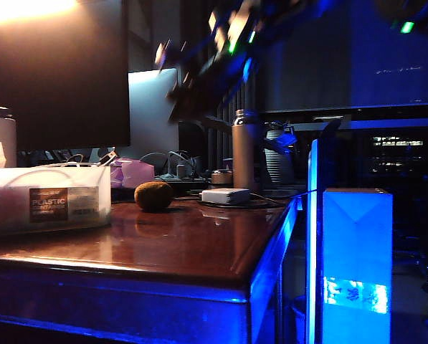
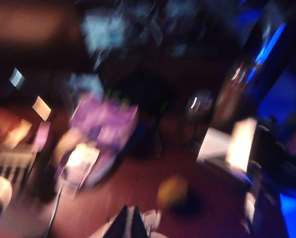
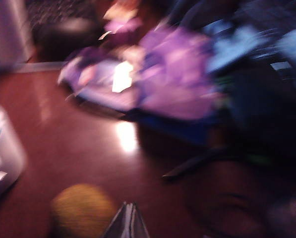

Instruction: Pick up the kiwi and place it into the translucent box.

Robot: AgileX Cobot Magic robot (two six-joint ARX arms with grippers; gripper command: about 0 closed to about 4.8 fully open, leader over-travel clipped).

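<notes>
The brown fuzzy kiwi [image 1: 153, 196] lies on the wooden table, just right of the translucent box [image 1: 45, 197] with its dark label. Only my right arm shows, as a dark blurred mass [image 1: 203, 72] high above the kiwi. In the blurred left wrist view my left gripper [image 2: 130, 218] has its tips together and holds nothing, with the kiwi [image 2: 172, 191] apart from it on the table. My right gripper [image 3: 129, 213] is shut and empty too, and the kiwi [image 3: 83, 210] lies well below its tips.
A pink-purple box [image 1: 132, 173] stands behind the kiwi, among cables. A white adapter [image 1: 226, 196] and a tall metal bottle [image 1: 244, 147] are further right. The table's right edge [image 1: 271, 244] glows blue, and a blue-lit carton [image 1: 355, 265] stands beyond it.
</notes>
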